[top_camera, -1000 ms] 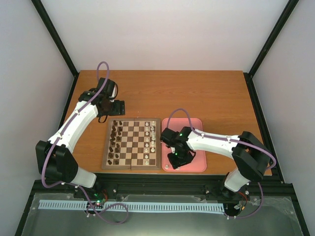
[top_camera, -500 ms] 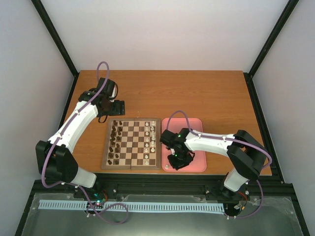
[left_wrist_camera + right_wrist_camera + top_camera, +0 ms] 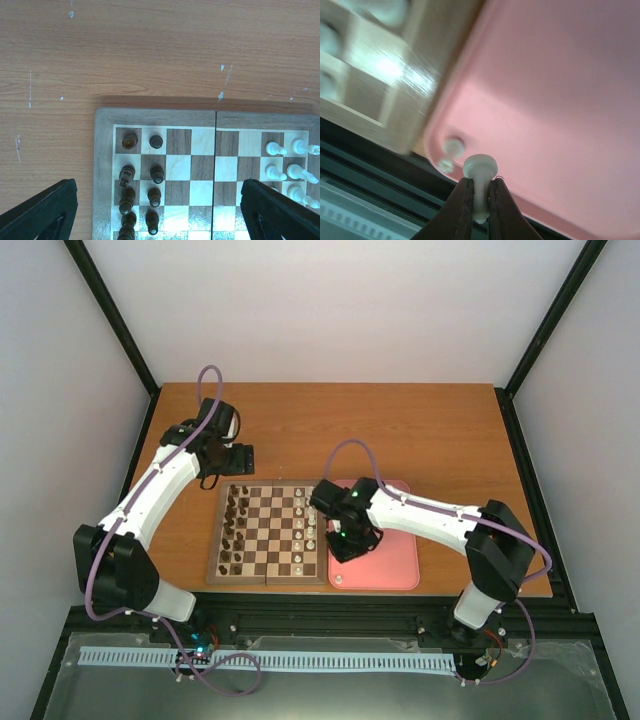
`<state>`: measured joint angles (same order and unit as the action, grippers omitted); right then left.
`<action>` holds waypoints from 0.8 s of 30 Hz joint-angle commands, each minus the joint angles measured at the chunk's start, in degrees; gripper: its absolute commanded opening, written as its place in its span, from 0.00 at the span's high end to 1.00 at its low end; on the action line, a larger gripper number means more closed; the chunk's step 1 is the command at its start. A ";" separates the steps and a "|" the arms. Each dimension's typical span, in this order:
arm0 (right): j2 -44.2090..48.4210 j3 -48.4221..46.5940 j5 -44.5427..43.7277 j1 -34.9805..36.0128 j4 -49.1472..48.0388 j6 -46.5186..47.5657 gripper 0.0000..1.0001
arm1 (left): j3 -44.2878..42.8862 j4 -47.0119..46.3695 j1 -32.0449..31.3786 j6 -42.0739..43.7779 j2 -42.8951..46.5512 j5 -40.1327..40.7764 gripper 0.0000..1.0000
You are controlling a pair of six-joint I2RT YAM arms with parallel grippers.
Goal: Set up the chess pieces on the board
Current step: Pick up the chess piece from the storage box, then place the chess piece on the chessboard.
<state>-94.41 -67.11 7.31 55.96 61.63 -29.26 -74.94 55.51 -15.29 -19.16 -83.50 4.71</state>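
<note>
The board (image 3: 268, 485) lies left of centre on the table, with dark pieces in its left columns and several cream-white chess pieces (image 3: 308, 525) in its right columns. My right gripper (image 3: 480, 200) is shut on one white chess piece (image 3: 480, 167), held in the air over the near left corner of the pink tray (image 3: 560, 100). Another white piece (image 3: 452, 147) lies in that corner below it. From above, the right gripper (image 3: 345, 540) sits at the tray's left edge beside the board. My left gripper (image 3: 157, 200) hangs open above the board's far left corner (image 3: 155, 117), holding nothing.
Dark brown pieces (image 3: 156, 174) stand in two columns under the left wrist, one of them leaning. The pink tray (image 3: 390, 565) lies right of the board. The black frame rail (image 3: 380, 170) runs along the near table edge.
The right gripper has shut on a white piece in the tray and moved with it up and left, toward the board's right edge. The left arm has stayed still.
</note>
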 commanded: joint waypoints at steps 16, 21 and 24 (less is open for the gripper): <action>-12.80 -17.08 5.57 2.01 0.75 4.78 0.97 | -1.21 -0.44 -0.09 1.14 -1.44 -0.40 0.00; -14.24 -17.73 6.33 2.74 0.14 5.04 0.97 | -1.53 -0.39 -0.09 1.19 -1.63 -0.42 0.00; -15.34 -18.23 6.67 3.27 -0.08 5.12 0.97 | -1.32 -0.48 -0.10 1.14 -1.67 -0.53 0.00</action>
<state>-108.22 -83.74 12.93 58.02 61.87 -24.77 -74.94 55.48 -15.29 -19.16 -84.93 4.49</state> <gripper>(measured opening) 0.050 0.998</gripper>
